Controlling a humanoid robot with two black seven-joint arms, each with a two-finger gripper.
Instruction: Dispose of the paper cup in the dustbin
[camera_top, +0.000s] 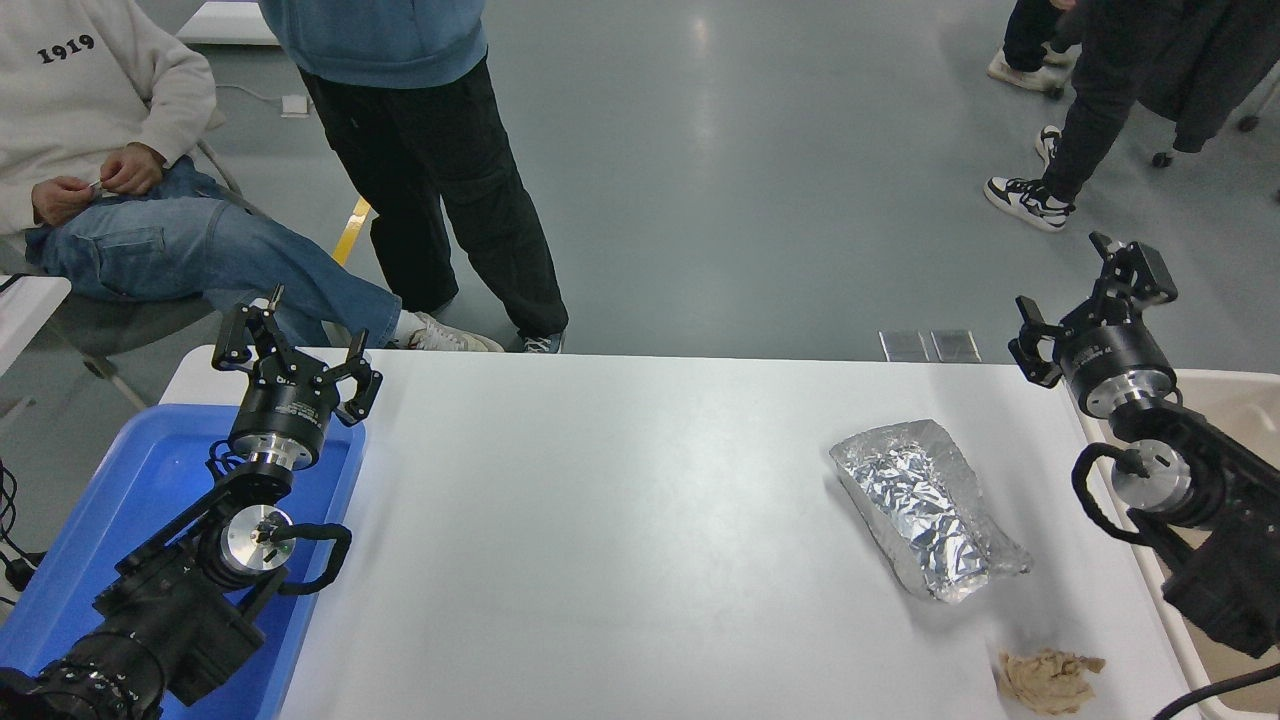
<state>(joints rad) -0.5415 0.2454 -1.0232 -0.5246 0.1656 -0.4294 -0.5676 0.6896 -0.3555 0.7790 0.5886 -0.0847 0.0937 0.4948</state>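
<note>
No paper cup shows anywhere in the head view. The beige dustbin stands off the table's right edge, mostly hidden behind my right arm. My right gripper is open and empty, raised above the table's far right corner beside the bin's far rim. My left gripper is open and empty, parked at the lower left over the far end of the blue tray.
A crumpled silver foil packet lies on the right of the white table. A tan tissue wad lies near the front right edge. A seated person and a standing person are at the far left side.
</note>
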